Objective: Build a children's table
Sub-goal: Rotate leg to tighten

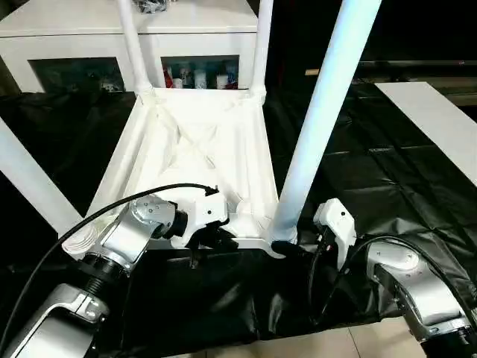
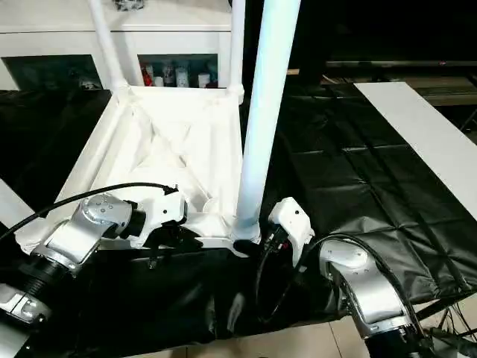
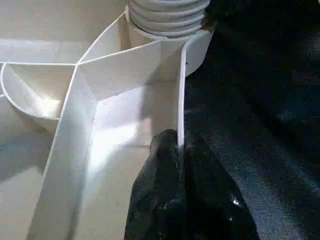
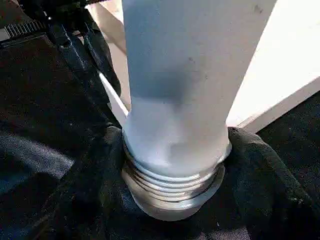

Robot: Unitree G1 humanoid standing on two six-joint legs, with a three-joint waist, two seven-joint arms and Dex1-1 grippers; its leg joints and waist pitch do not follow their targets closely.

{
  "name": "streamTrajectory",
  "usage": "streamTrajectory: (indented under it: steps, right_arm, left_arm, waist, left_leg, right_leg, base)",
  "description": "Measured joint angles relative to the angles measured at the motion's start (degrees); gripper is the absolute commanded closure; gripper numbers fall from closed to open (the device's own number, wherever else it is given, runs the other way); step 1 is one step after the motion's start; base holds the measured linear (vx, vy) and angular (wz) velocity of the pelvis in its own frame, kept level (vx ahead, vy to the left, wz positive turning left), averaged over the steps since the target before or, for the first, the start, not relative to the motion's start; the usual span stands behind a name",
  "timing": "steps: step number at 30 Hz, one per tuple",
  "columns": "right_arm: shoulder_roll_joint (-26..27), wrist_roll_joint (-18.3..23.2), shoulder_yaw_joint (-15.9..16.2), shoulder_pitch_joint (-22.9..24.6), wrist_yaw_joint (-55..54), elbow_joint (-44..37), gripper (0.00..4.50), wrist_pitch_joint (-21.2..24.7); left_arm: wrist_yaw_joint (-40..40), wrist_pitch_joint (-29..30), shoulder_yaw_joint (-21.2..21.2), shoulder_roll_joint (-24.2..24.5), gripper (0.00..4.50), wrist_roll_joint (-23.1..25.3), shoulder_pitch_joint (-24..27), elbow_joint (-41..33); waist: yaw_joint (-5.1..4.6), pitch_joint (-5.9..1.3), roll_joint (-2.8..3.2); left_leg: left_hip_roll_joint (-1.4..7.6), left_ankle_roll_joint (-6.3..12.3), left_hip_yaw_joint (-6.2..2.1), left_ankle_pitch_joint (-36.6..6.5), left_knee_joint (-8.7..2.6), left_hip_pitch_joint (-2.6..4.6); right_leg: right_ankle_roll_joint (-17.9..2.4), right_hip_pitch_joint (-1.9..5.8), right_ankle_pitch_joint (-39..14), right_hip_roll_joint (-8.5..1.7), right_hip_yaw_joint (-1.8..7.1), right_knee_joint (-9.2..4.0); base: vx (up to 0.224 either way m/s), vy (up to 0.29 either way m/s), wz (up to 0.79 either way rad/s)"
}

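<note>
The 4th leg (image 1: 320, 127) is standing upright in the tabletop (image 1: 201, 142)'s near-right corner socket, right tool (image 1: 287, 248) wrapping its threaded base, while left tool (image 3: 181, 150) is pinching the rim alongside.

One white plastic rectangular tabletop (image 1: 195, 153) lies upside down on one black quilted cloth (image 1: 358, 186), its ribbed underside facing up. Four long white tapered tube legs are counted: two far legs, one at the far left corner (image 1: 132, 45) and one at the far right corner (image 1: 261, 45), one near right leg (image 1: 320, 112) with its threaded end at a corner socket, and one near left leg (image 1: 30, 183) slanting out at the picture's edge. Two silver robot arms reach in, each ending in one white gripper with two black fingers: the left gripper (image 1: 212, 240) and the right gripper (image 1: 294, 250). One white cabinet with dark glass doors (image 1: 89, 45) stands behind. One flat white panel (image 1: 436, 123) lies at far right.
</note>
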Motion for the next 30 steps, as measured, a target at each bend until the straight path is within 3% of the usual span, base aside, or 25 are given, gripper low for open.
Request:
streamTrajectory:
  steps: [5, 9, 14, 17, 19, 27, 28, 30]
  right_arm:
    - [6.16, -0.86, -2.06, 0.64, -8.37, 4.25, 1.78, -3.87]
    - [11.00, -2.35, -4.08, 0.38, -16.05, 7.57, 1.79, -6.34]
    - [17.10, -5.75, -5.82, -4.83, -28.07, 15.67, 1.79, -8.99]
    - [20.85, -6.98, -8.23, -9.19, -35.71, 21.56, 1.80, -9.87]
    - [23.22, -7.11, -7.88, -10.01, -36.88, 22.79, 1.80, -10.42]
    - [24.08, -8.17, -7.66, -9.41, -37.30, 22.82, 1.80, -12.28]
    - [24.14, -7.94, -7.77, -8.63, -37.30, 22.01, 1.45, -12.43]
    - [24.23, -7.35, -7.86, -7.34, -37.27, 20.15, 1.24, -12.00]
  left_arm:
    - [5.34, 2.08, 2.30, -2.44, 4.50, 0.05, 1.20, -0.14]
    - [11.34, 3.86, 5.32, -7.40, 4.50, -0.38, 2.52, -0.53]
    - [21.21, 4.11, 8.39, -13.75, 4.50, -0.75, 1.94, 2.92]
    - [29.24, 3.15, 10.05, -19.08, 4.50, -0.87, 0.70, 6.36]
    - [33.62, 2.81, 11.04, -22.66, 4.50, -1.66, 0.19, 7.28]
    - [32.86, 2.71, 7.87, -20.48, 4.50, 2.01, -0.81, 7.23]
    - [32.68, 1.89, 7.51, -20.34, 4.50, 2.24, -0.66, 7.19]
    - [32.17, 0.55, 7.15, -20.04, 4.50, 2.25, -0.08, 6.50]
  waist:
    - [-1.25, -0.11, 0.18]
    - [-1.45, -0.12, 0.09]
    - [-2.03, -0.23, 0.02]
    - [-2.00, -0.35, -0.29]
    - [-2.34, -0.23, -0.86]
    - [-2.57, -0.26, -0.91]
    - [-2.45, -0.26, -0.91]
    - [-2.27, -0.25, -0.91]
  left_leg:
    - [0.00, -0.07, 0.06, 0.06, 0.00, 0.10]
    - [0.00, -0.02, 0.07, 0.11, 0.00, 0.12]
    - [-0.01, -0.02, 0.08, 0.14, 0.00, 0.12]
    - [-0.01, -0.04, 0.08, 0.13, 0.00, 0.06]
    - [0.09, -0.02, 0.08, 0.14, 0.00, -0.05]
    - [0.19, 0.04, 0.08, 0.16, -0.09, -0.04]
    - [0.18, 0.03, 0.08, 0.15, -0.10, -0.05]
    - [0.18, 0.01, 0.08, 0.14, -0.11, -0.08]
  right_leg:
    - [-0.09, 0.01, 0.06, 0.00, 0.05, 0.08]
    - [-0.14, 0.04, 0.09, 0.00, 0.05, 0.04]
    - [-0.20, 0.06, 0.14, 0.00, 0.06, 0.01]
    - [-0.22, 0.06, 0.15, -0.01, 0.05, -0.05]
    - [-0.22, 0.00, 0.16, 0.05, 0.00, -0.10]
    - [-0.21, -0.03, 0.15, 0.12, -0.05, -0.17]
    - [-0.21, -0.03, 0.15, 0.12, -0.05, -0.19]
    - [-0.21, -0.03, 0.15, 0.12, -0.05, -0.24]
  base:
    - [0.000, 0.000, 0.00]
    - [0.000, 0.000, 0.00]
    - [0.000, 0.000, 0.00]
    - [0.000, 0.000, 0.00]
    - [0.000, 0.000, 0.00]
    - [0.000, 0.000, 0.00]
    - [0.000, 0.000, 0.00]
    - [0.000, 0.000, 0.00]
